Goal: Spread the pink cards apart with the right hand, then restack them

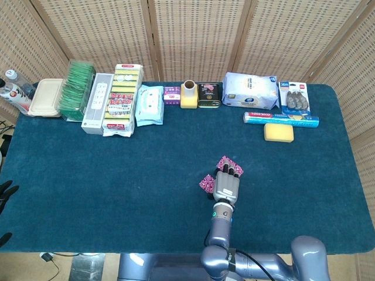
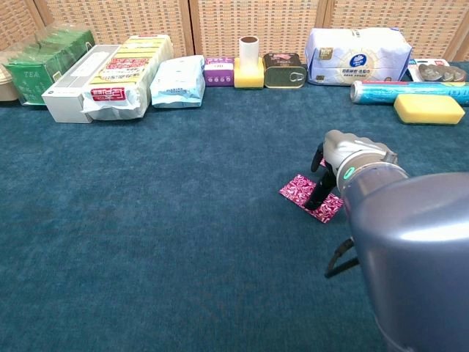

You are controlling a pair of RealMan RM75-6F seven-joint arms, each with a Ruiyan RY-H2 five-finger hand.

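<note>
Pink patterned cards [image 2: 306, 192] lie on the dark teal worktop [image 1: 117, 175], a little toward the near edge and slightly right of its middle, and your right robot hand [image 1: 226, 185] is resting down on them. From the head view you can see one card [image 1: 206, 183] poking out to the left of the hand and another [image 1: 225, 161] showing just beyond the fingertips [image 1: 229, 170], so the two are apart but close together. In the chest view the dark fingers [image 2: 319, 192] stand on the near card, fingers spread rather than wrapped around anything; whether they actually pinch a card edge is hard to tell, since the forearm blocks much of the view. Your left robot hand [image 1: 6, 193] sits just off the worktop's left edge, only partly in view, and you cannot tell how its fingers are set. Along the far edge runs a row of packaged goods, including a yellow sponge [image 1: 278, 132] near the far right corner.
</note>
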